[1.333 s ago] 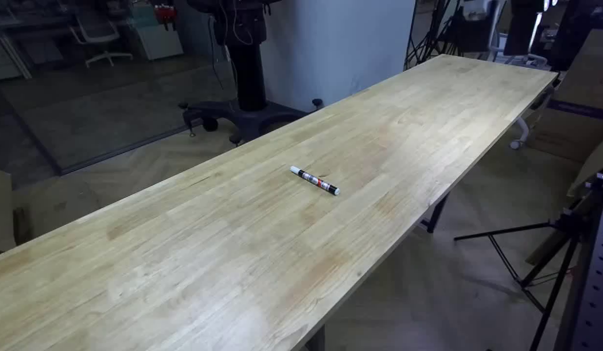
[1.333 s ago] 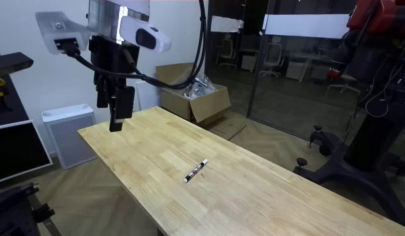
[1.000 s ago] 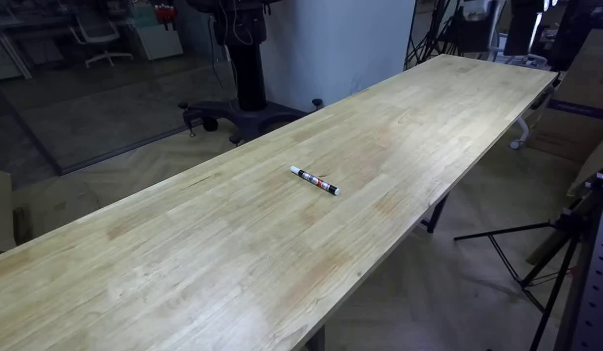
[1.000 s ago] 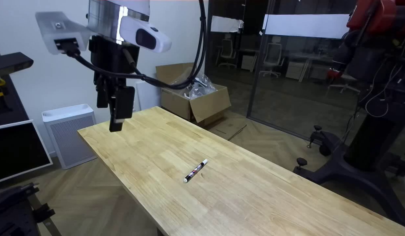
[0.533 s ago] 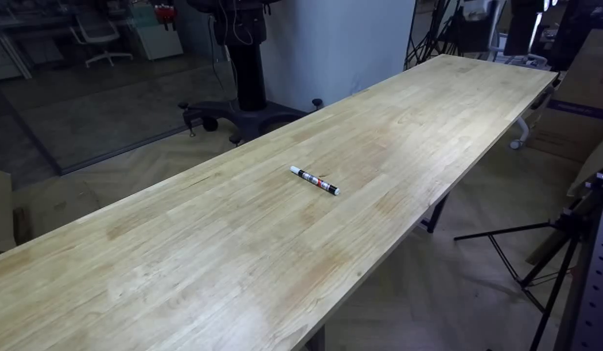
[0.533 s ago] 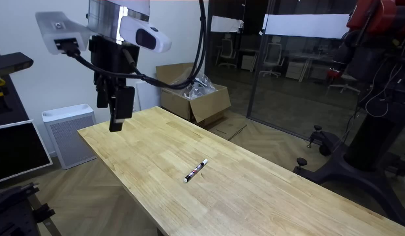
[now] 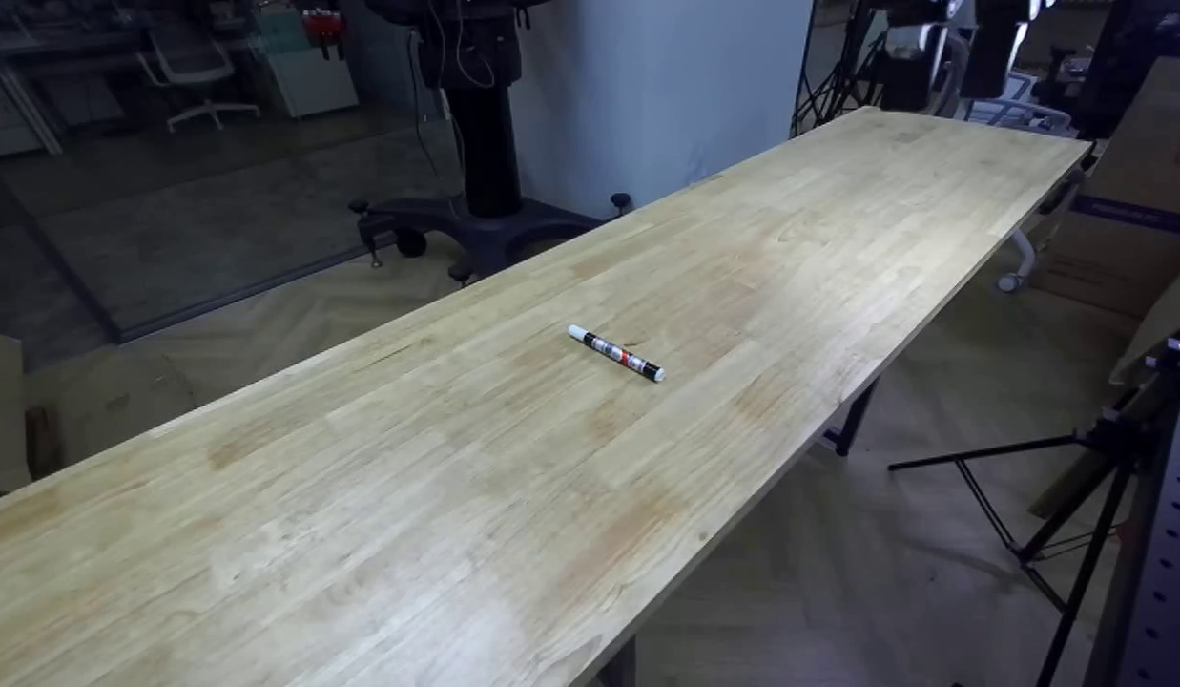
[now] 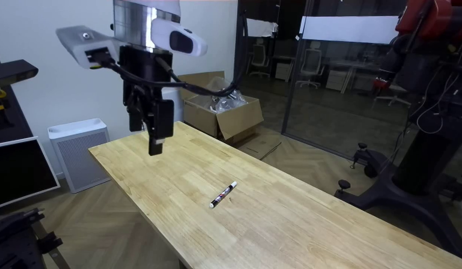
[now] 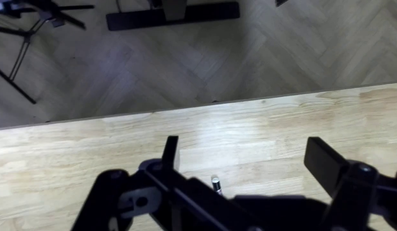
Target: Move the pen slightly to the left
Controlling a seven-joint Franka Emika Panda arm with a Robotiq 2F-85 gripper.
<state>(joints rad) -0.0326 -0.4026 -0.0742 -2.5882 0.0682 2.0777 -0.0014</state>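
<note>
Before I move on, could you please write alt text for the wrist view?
The pen lies on a wooden table, one white-tipped end showing, the rest hidden by the open pincer. Beyond the table's edge, the floor shows, with tripod legs upper left.

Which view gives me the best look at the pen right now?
Best is an exterior view, where the pen shows whole, unblocked and at its longest. Both exterior views show its full length on the table. In the wrist view only one end shows before the gripper blocks it.
</note>
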